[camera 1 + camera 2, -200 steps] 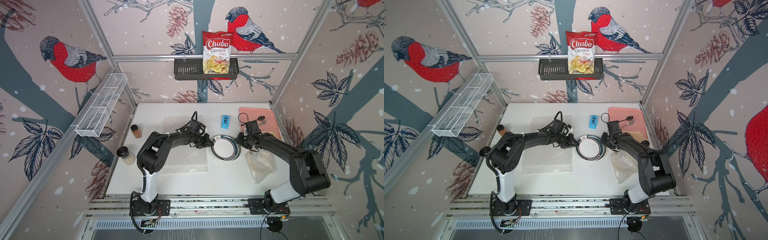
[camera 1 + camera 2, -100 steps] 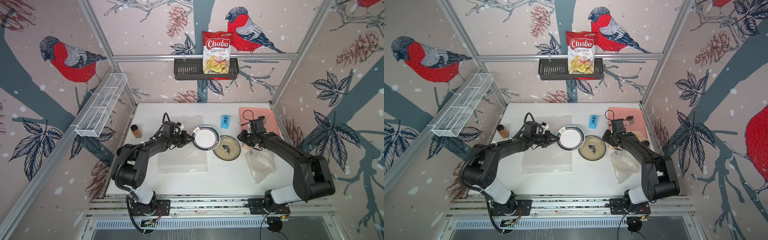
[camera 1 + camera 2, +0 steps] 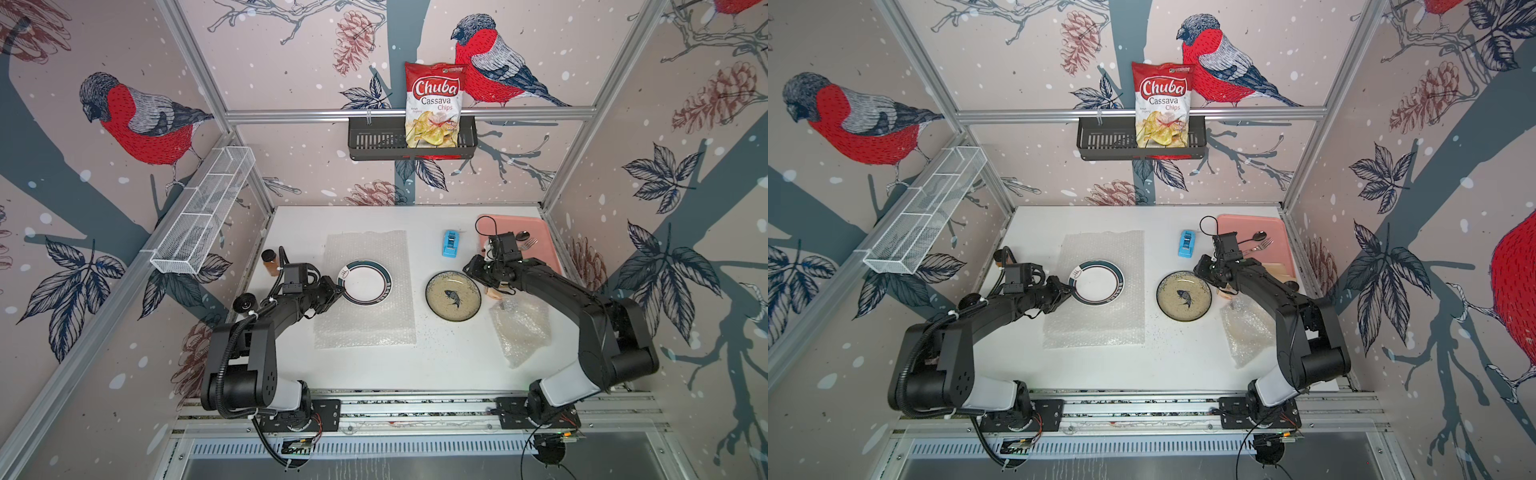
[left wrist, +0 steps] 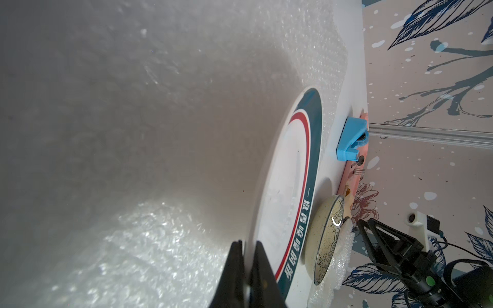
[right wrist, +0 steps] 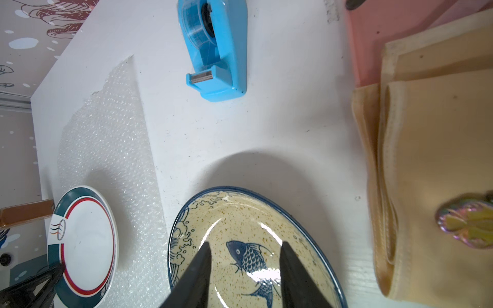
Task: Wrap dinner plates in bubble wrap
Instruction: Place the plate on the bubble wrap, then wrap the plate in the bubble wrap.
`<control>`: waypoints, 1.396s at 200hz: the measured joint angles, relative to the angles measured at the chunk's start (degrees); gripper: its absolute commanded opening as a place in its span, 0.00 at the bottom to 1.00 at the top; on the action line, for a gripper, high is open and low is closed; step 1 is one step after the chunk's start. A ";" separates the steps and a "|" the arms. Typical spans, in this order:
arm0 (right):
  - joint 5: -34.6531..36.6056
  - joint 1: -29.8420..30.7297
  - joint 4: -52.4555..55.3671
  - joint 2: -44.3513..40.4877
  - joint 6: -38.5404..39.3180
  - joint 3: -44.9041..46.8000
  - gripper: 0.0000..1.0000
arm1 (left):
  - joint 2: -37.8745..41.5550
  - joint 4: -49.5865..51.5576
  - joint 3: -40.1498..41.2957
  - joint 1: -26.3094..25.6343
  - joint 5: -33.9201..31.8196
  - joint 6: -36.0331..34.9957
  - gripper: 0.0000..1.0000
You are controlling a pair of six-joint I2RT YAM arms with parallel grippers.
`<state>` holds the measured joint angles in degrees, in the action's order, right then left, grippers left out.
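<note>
- Left gripper (image 3: 338,291): jaws together, clamped on the rim of the white-centred round ceramic plate with a teal rim (image 3: 365,282). The left wrist view shows the rim pinched between both fingers (image 4: 236,269).
- Right gripper (image 3: 471,268): jaws apart and holding nothing. In the right wrist view they stand over the tan round ceramic plate with a dark fish drawing (image 5: 226,213).
- Clock convention: read from a top view, with 12 at the back wall.
- Key relation: the white-centred plate lies at 3 o'clock from the left gripper, which grips it at about its 9 o'clock rim.
- Plate position: roughly centred over the flat rectangular sheet of clear bubble wrap (image 3: 365,328).
- Contact: the broad shadow under the plate suggests it is lifted or tilted. You cannot tell whether its far rim touches the sheet.
- Plate axis: it is round, so it has no long axis. It faces up, with the printed rim emblem near 9 to 10 o'clock, beside the jaws.
- Sheet axis: the long side runs from 12 to 6.
- Nearer arm: left for the white-centred plate, right for the fish plate.
- Fish plate: lies face up on the bare white table (image 3: 436,365) at 3 o'clock of the sheet. It is just beside the sheet's edge but apart from it, at about 7 o'clock from the right gripper.
- Spare wrap: a crumpled piece of clear bubble wrap (image 3: 519,328) lies at 4 o'clock of the fish plate.
- Step, judged: you are placing the plate. Lower it flat and let go before you reach for a sheet edge.
- Risk, judged: a one-sided rim pinch may let the plate tip or drag the film.
</note>
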<state>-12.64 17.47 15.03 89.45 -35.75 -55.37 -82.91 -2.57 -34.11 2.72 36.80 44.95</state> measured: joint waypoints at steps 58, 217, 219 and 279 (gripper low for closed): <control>-0.04 1.05 -0.11 0.87 -0.02 -0.63 0.43 | 0.42 1.86 1.25 0.48 -1.44 -1.51 0.17; -3.32 7.58 -3.56 7.80 1.11 -7.72 0.44 | 11.17 36.22 -2.97 0.61 -28.74 -0.28 0.64; -3.48 7.58 -3.76 7.93 1.09 -7.74 0.44 | 11.06 36.20 -2.91 0.66 -28.98 -0.28 0.64; -6.01 7.54 -4.70 9.16 2.54 -7.98 0.44 | 5.97 32.57 -2.36 0.92 -29.20 -0.39 0.60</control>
<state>-18.65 25.02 10.33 98.61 -33.21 -63.35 -76.95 30.00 -36.47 3.64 7.60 44.56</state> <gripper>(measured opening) 0.442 0.615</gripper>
